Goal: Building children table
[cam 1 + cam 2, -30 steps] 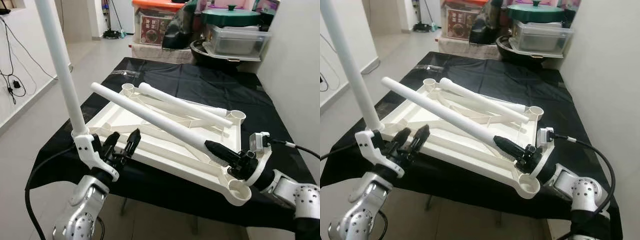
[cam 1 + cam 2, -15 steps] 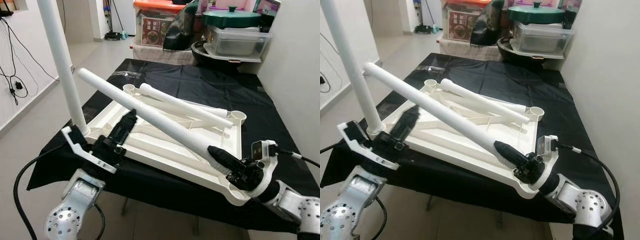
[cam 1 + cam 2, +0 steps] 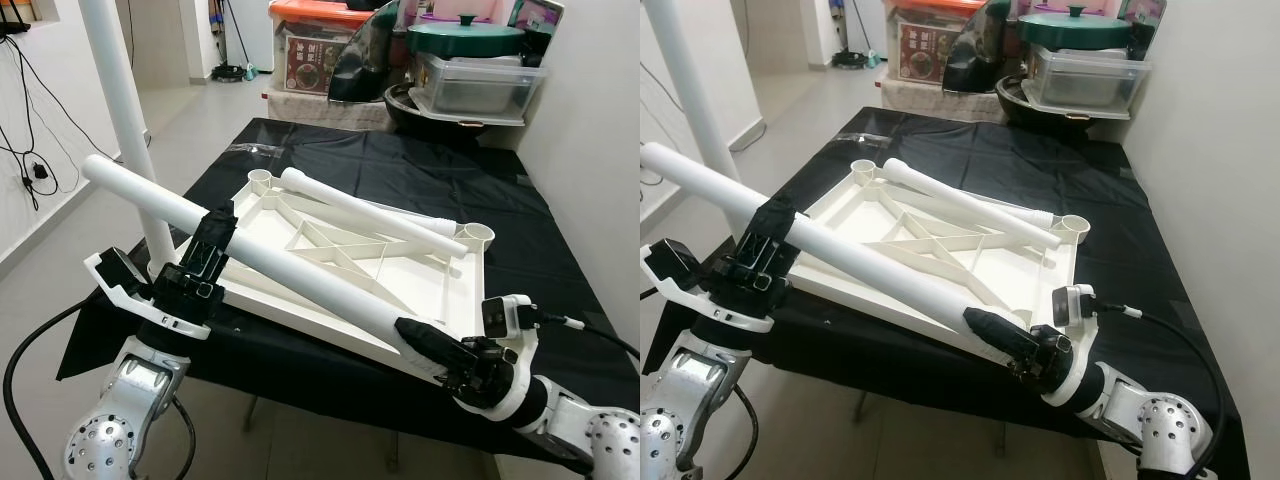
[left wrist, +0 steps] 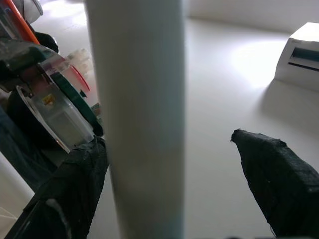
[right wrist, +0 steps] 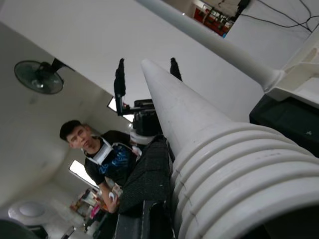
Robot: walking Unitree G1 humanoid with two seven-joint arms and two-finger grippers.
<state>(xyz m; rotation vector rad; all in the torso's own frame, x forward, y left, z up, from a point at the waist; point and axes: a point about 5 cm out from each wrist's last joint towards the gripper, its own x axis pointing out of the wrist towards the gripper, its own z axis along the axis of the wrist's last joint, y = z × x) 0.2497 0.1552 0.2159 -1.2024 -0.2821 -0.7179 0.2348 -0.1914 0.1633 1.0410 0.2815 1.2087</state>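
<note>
Two claws, left claw (image 3: 213,243), right claw (image 3: 432,350), long white ribbed-end leg (image 3: 290,277)

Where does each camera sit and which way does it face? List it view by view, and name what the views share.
Left eye view: on the head, looking down at the upturned white tabletop; left gripper and right gripper show.
Right eye view: same scene.
Left wrist view: looks along its fingers at the held leg.
Right wrist view: looks up along that leg's ribbed end, toward a person and ceiling fan.
Shared: the held leg.
</note>
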